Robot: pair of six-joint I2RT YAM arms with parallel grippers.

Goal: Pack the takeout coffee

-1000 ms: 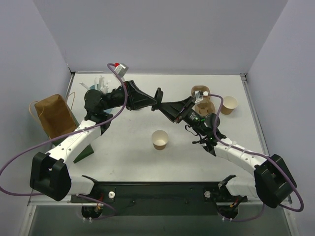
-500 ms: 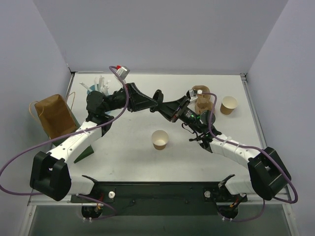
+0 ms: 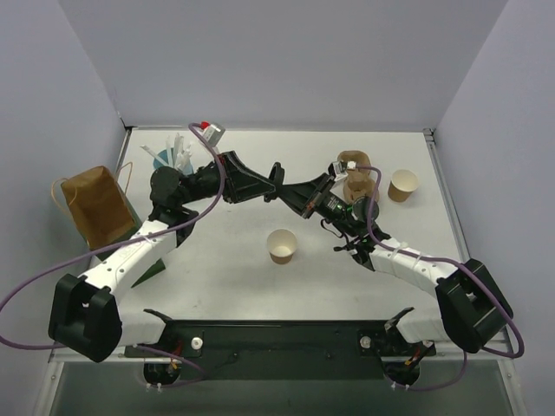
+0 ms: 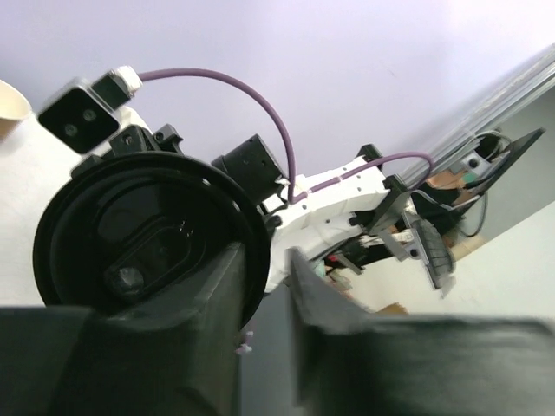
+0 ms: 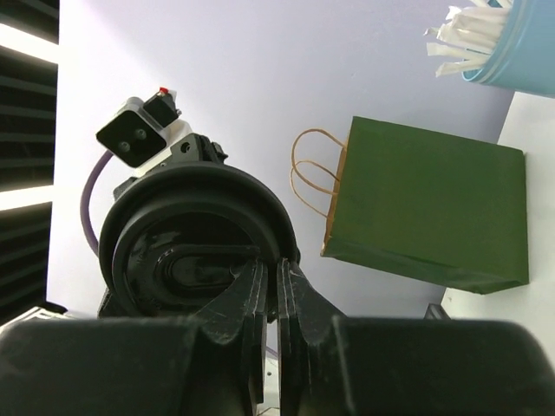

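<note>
A round black lid [image 3: 278,173] hangs in the air between my two grippers, above the table's middle. My right gripper [image 5: 277,264] is shut on the lid's [image 5: 191,234] rim. My left gripper [image 4: 264,260] has the lid's [image 4: 147,234] rim between its jaws, but the jaws stand apart with a gap beside the rim. In the top view the left gripper [image 3: 270,182] and right gripper [image 3: 287,189] meet tip to tip. An open tan paper cup [image 3: 282,245], cream inside and without a lid, stands on the table below them.
A second open tan cup [image 3: 403,185] stands at the right. The brown pulp carrier [image 3: 358,178] is beside it. A blue cup of white straws [image 3: 169,156] stands at the back left. A green paper bag [image 3: 95,204], brown inside, is on the left.
The right gripper has closed on the lid that the left gripper held. The two grippers have hardly moved.
</note>
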